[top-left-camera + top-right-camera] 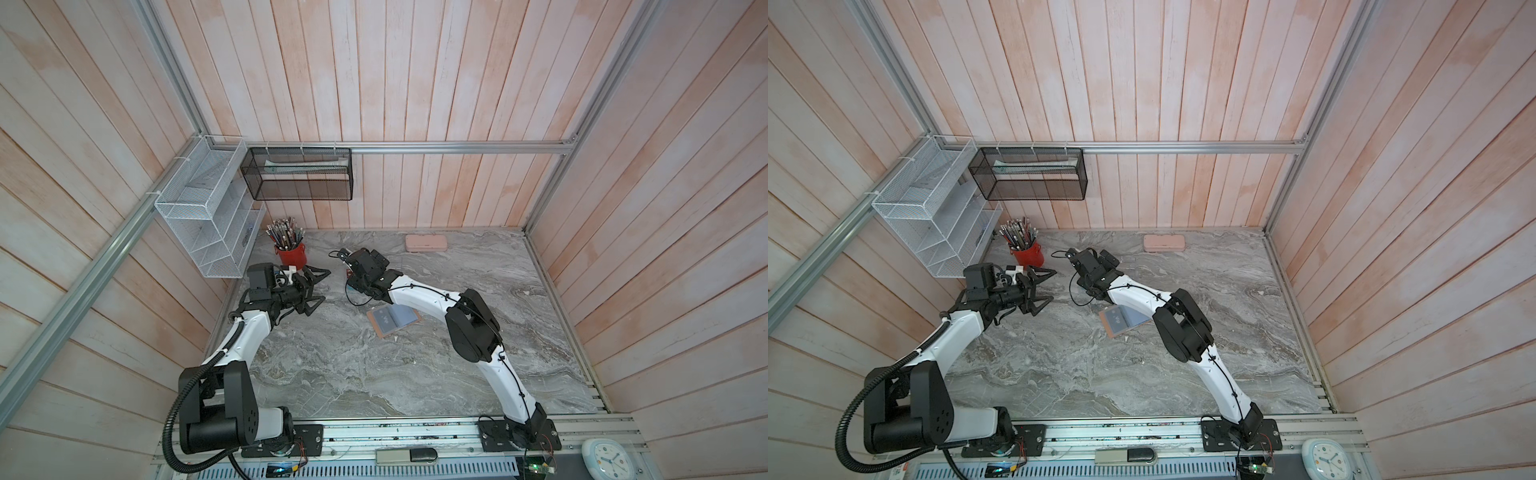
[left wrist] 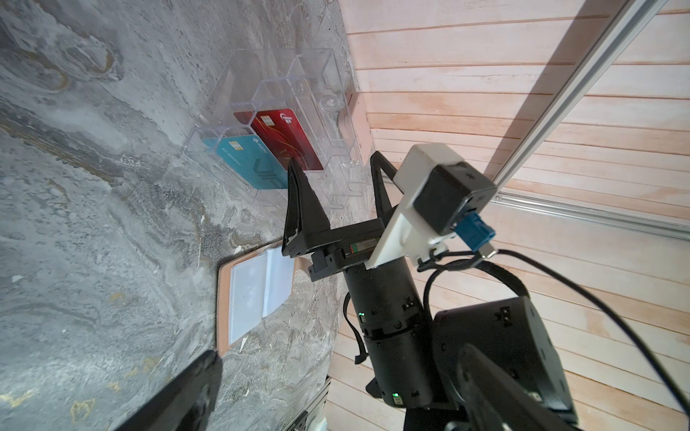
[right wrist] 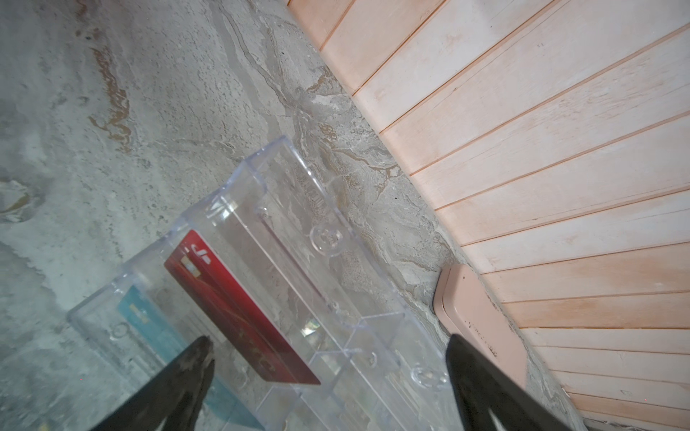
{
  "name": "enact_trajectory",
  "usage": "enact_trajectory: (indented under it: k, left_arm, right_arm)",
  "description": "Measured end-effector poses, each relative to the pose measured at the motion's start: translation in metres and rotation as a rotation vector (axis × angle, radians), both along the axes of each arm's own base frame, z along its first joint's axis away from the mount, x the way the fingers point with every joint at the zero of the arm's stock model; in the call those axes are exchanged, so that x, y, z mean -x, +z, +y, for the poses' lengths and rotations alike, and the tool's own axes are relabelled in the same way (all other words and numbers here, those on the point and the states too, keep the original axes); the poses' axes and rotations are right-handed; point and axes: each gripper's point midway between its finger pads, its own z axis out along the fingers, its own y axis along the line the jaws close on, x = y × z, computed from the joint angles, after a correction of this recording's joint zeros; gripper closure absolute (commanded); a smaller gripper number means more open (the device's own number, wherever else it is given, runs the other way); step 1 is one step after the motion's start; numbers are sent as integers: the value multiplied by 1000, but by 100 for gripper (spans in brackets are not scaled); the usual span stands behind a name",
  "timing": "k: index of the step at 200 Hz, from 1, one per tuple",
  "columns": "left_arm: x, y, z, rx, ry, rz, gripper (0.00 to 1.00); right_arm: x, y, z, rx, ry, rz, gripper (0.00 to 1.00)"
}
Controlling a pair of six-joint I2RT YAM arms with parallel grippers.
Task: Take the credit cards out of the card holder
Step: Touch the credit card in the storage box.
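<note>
The card holder [image 1: 405,320] lies flat and opened out on the marble worktop [image 1: 374,382], about mid-way back, with the right arm's forearm passing over its right end. Its long axis sits skewed: the left end is nearer the robot's base and the right end is angled toward the back wall. The inside faces up, pale sleeves showing. In both top views a black card [image 1: 385,319] lettered "VIP" sits in the left-hand sleeve.

The other two credit cards are in the clear acrylic rack [image 2: 317,71], farther back on the worktop than the holder. The teal card [image 2: 248,164] and the red card [image 2: 285,138] stand on their long edges in neighbouring slots, leaning back, with the red one in the slot behind the teal.

The right end effector [image 3: 328,339] hangs just over the rack, jaws spread wide with nothing gripped. Can't tell if a fingertip brushes the rack. The left end effector [image 1: 326,286] is also spread wide and holding nothing. It's off to the left of the holder, near a red pot [image 1: 291,255] stuffed with pencils.

A pale pink case [image 1: 427,242] lies flat along the back wall, near the rack.
</note>
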Motion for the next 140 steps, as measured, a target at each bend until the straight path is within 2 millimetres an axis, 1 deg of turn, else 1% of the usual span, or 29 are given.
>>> enact_trajectory:
  k: [17, 35, 49, 71, 84, 93, 105, 117, 124, 140]
  left_arm:
    - [0, 1, 0, -4, -2, 0, 0]
    - [-2, 5, 1, -16, -3, -13, 0]
    - [-3, 8, 1, -24, -4, -19, 0]
    - [-5, 10, 0, -41, -7, -26, 0]
    - [-9, 14, -2, -53, -14, -35, 0]
    - [-15, 15, -3, -62, -24, -45, 0]
    - [-25, 16, -4, -75, -35, -52, 0]
    - [-36, 15, -4, -89, -47, -58, 0]
    - [-43, 13, -4, -99, -55, -61, 0]
    - [-60, 7, -2, -122, -66, -71, 0]
  right_arm:
    - [6, 6, -5, -15, -4, 10, 2]
    - [15, 25, -15, -47, -15, 9, 2]
    - [21, 48, -23, -87, -25, -2, 2]
    - [30, 89, -36, -187, -53, -19, 2]
    - [31, 108, -49, -257, -81, -15, 2]
    - [30, 117, -63, -303, -109, -7, 2]
    - [24, 122, -84, -357, -148, 18, 2]
    - [15, 120, -102, -407, -189, 50, 2]
    - [9, 115, -114, -439, -215, 74, 2]
    - [-3, 98, -139, -509, -268, 146, 2]
